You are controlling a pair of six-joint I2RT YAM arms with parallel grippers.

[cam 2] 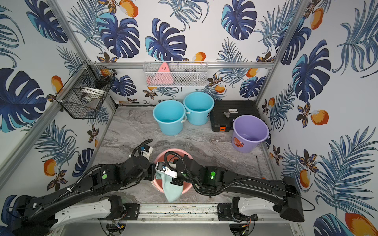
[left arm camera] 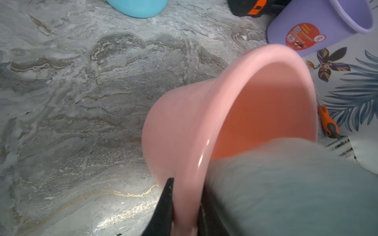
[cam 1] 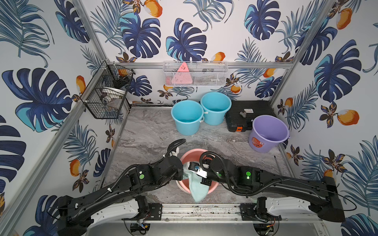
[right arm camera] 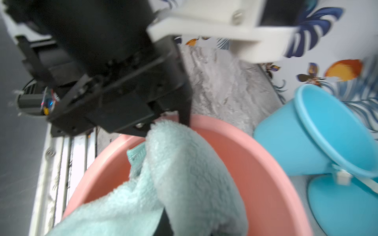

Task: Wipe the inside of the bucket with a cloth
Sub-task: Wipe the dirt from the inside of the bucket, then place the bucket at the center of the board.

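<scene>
Left tool point(left arm camera: 185, 191): I am pinching the rim of the pink bucket point(left arm camera: 184, 126) at a narrow gap, one finger outside the wall and one inside.

Right tool point(right arm camera: 165, 221): I am holding it closed on a bunched fold of the cloth point(right arm camera: 194, 173), fingertips mostly buried in pile.

The cloth is draping from my right tool across the rim beside my left tool. Part is lying inside the bucket; the free end is hanging outside toward the bench point(cam 1: 147, 132).

Judgement: the cloth is light, limp and fluffy. It will be folding rather than pushing, so a thick wad is the place to grip. The bucket looks like thin, smooth, light plastic, likely sliding or tipping under wiping pressure unless I am bracing its rim.
</scene>
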